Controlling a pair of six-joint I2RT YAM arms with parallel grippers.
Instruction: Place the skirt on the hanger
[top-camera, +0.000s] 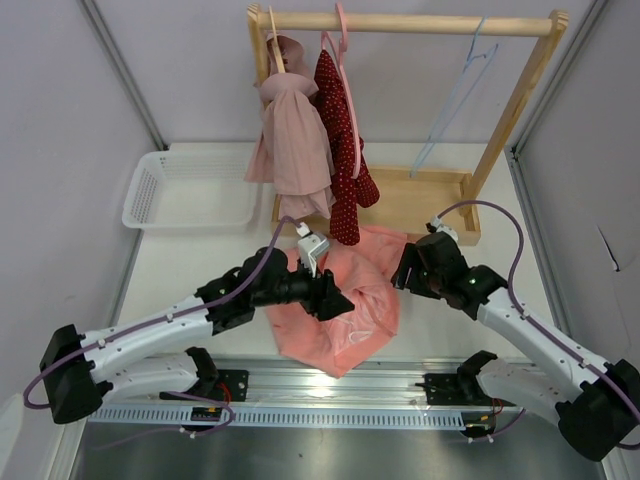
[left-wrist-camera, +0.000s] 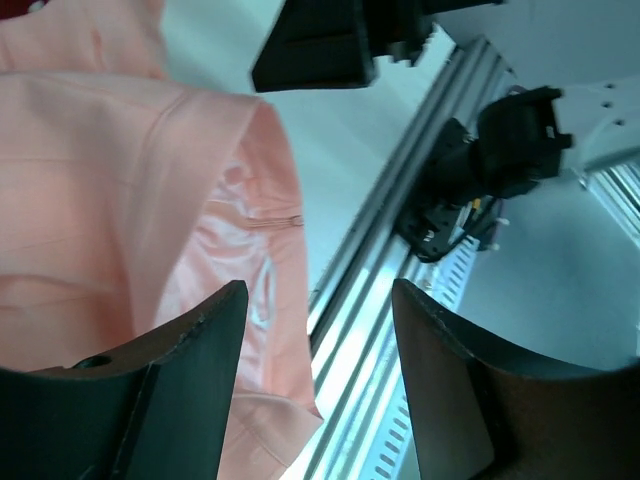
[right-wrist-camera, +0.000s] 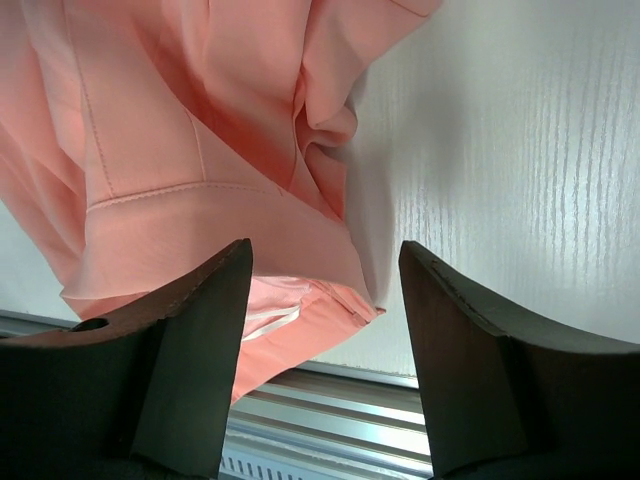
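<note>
The salmon-coral skirt lies crumpled on the white table between the two arms. It also shows in the left wrist view and in the right wrist view. My left gripper is open over the skirt's left part, holding nothing. My right gripper is open at the skirt's right edge, holding nothing. The light-blue wire hanger hangs bare on the wooden rail at the right.
A wooden clothes rack stands at the back with a dusty-pink garment and a dark red dotted garment hung at its left. A white basket sits at the back left. A metal rail runs along the near edge.
</note>
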